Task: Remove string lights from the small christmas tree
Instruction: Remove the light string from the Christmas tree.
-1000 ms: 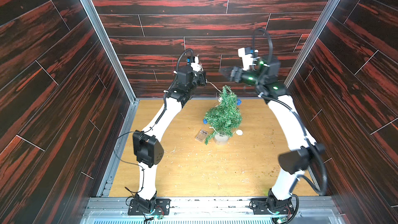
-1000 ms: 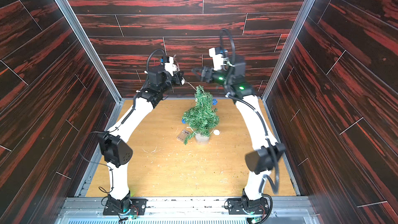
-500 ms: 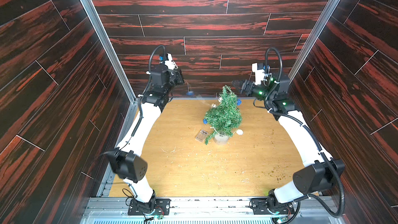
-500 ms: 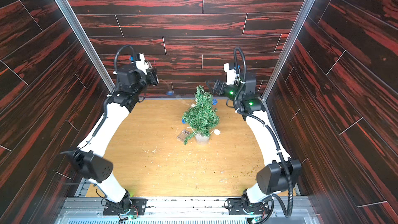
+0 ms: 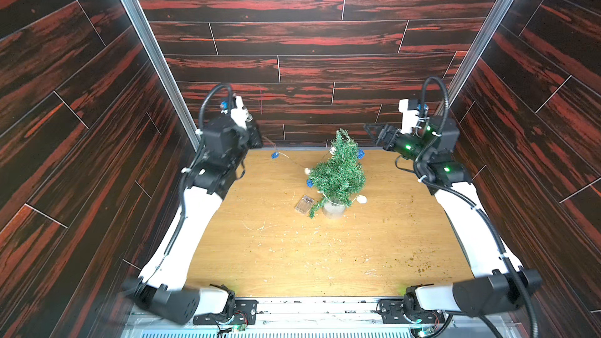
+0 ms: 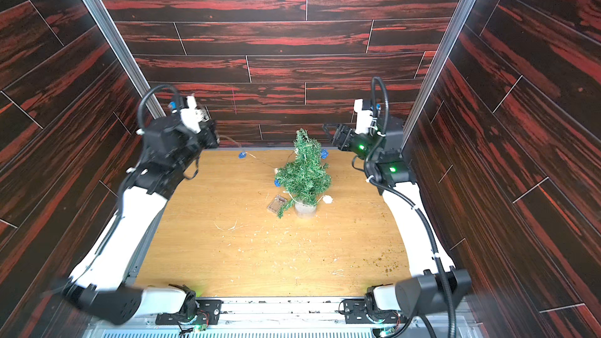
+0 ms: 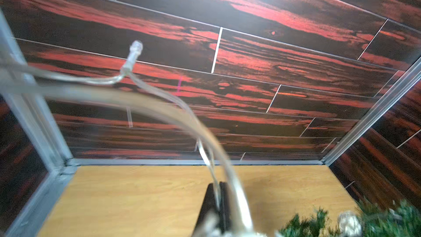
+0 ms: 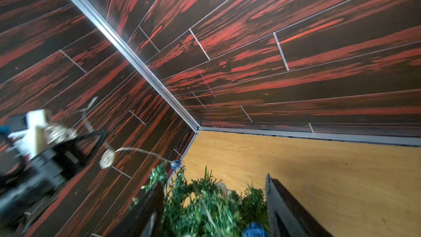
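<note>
Pinches thin pale wire string lights (image 5: 274, 155) with blue and white balls in the closed left gripper (image 7: 217, 188), strung out from the small green christmas tree (image 5: 338, 173) on the wooden table (image 5: 292, 255). Spreads the right gripper (image 8: 214, 181) wide beside the treetop. Risks toppling the tree on snagged loops.

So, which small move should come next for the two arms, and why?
Probably close the open right tool on the top of the small christmas tree to steady it. The left tool is shut on the string lights, whose wire runs into the branches; pulling might tip it.
</note>
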Controlling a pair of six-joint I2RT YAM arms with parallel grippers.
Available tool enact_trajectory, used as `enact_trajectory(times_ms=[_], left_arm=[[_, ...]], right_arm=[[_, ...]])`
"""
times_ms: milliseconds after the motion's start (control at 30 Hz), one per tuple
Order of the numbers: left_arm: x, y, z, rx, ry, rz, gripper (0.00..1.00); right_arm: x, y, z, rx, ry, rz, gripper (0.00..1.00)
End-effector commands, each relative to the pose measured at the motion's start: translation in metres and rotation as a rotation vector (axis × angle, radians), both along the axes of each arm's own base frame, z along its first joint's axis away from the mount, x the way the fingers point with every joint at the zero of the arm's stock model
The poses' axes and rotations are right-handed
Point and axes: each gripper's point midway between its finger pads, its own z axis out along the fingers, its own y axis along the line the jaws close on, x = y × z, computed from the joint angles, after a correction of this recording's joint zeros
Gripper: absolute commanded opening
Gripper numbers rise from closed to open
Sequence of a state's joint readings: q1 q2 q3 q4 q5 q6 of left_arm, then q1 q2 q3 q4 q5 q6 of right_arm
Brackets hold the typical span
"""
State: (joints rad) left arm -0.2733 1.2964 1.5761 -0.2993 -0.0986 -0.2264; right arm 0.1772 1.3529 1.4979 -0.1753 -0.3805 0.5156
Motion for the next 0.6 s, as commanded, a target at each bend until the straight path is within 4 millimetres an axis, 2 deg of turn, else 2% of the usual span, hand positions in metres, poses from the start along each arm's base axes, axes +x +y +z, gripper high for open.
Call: enact_trajectory(times_ms=[0,133,367,467,567], left_arm=[[-0.029,0.024,0.016,0.061,-0.043,0.084,0.00],[-0.033,0.022,0.030,0.056,-0.079,0.066,0.00],[-0.014,0.012,0.054,0.047,-0.072,0.041,0.00],[-0.020,0.012,0.060,0.031,-0.058,0.031,0.00],[-0.035,0.009,0.056,-0.003,-0.043,-0.001,0.00]], right_arm=[[-0.009,-0.009,-0.009,-0.005,0.030,-0.034,0.74],[-0.013,-0.009,-0.018,-0.001,0.043,-0.031,0.74],[-0.015,-0.010,-0.024,-0.008,0.060,-0.031,0.74],[-0.020,-0.012,-0.029,-0.015,0.072,-0.035,0.74],[-0.022,-0.019,-0.041,-0.029,0.105,-0.080,0.75]])
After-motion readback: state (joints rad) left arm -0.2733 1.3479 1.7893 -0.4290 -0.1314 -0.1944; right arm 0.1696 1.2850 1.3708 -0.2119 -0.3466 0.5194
